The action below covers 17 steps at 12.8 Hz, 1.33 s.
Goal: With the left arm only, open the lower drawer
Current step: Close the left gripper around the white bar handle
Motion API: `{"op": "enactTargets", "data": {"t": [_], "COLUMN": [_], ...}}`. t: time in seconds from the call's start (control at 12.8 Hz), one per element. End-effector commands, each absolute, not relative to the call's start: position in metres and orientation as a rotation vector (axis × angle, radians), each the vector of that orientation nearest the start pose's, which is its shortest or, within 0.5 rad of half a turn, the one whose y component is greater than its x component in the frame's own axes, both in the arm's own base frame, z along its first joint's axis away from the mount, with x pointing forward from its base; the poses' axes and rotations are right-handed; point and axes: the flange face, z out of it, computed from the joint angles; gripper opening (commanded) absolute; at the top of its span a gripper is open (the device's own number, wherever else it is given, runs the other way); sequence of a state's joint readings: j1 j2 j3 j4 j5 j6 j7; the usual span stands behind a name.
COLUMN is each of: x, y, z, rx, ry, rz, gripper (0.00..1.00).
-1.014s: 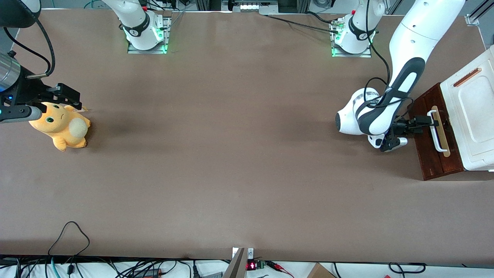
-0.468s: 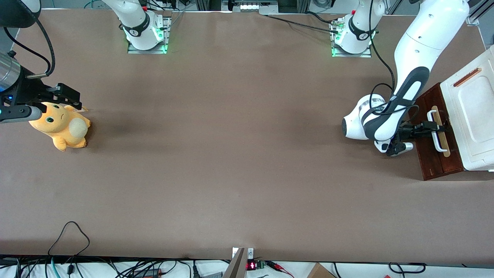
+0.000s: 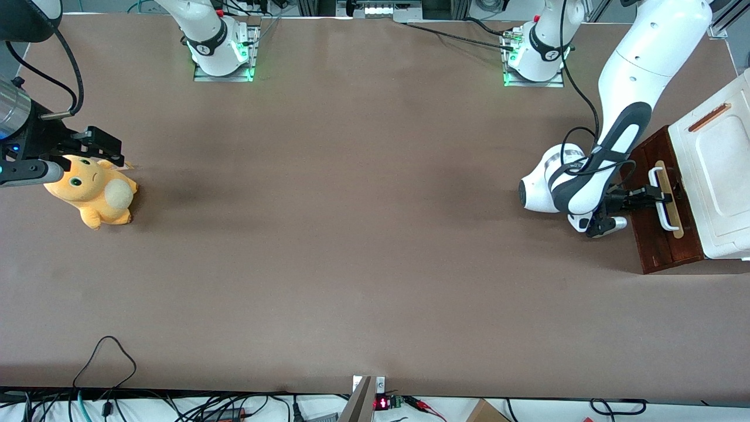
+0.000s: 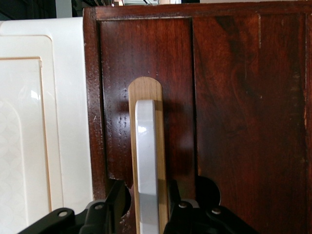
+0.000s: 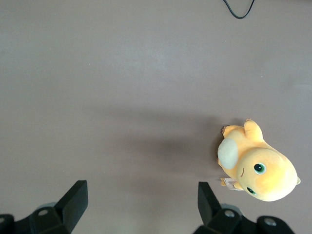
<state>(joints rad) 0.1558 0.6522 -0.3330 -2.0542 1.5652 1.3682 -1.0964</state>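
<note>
Now, end effector (image 4: 146,214) straddling white handle (image 4: 146,161), lower drawer (image 3: 659,202)

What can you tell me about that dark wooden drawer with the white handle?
The lower drawer shows a dark red-brown, glossy wooden front with grooved panels. A pale tan wooden strip with a rounded end is fixed to it, and a white loop handle stands off that strip. None of its inside shows, so it looks shut. It sits toward the working arm's end of the table, beside a white moulded panel. The gripper is at the handle, one black finger either side of the white bar, not visibly clamped.
</note>
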Motion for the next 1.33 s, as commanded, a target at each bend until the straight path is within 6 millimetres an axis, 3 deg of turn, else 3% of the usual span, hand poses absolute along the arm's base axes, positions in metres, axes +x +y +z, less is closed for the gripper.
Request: {"op": "enactTargets", "data": {"t": [0.0, 0.62, 1.25], "x": [0.5377, 0.5398, 0.5410], "y": [0.0337, 0.0400, 0.0423], "z": [0.1524, 0.1506, 0.1505], "rx": [-1.578, -1.580, -1.571], "ry": [0.029, 0.018, 0.029], "rz": [-0.010, -0.003, -0.013], "gripper": [0.42, 0.28, 0.26]}}
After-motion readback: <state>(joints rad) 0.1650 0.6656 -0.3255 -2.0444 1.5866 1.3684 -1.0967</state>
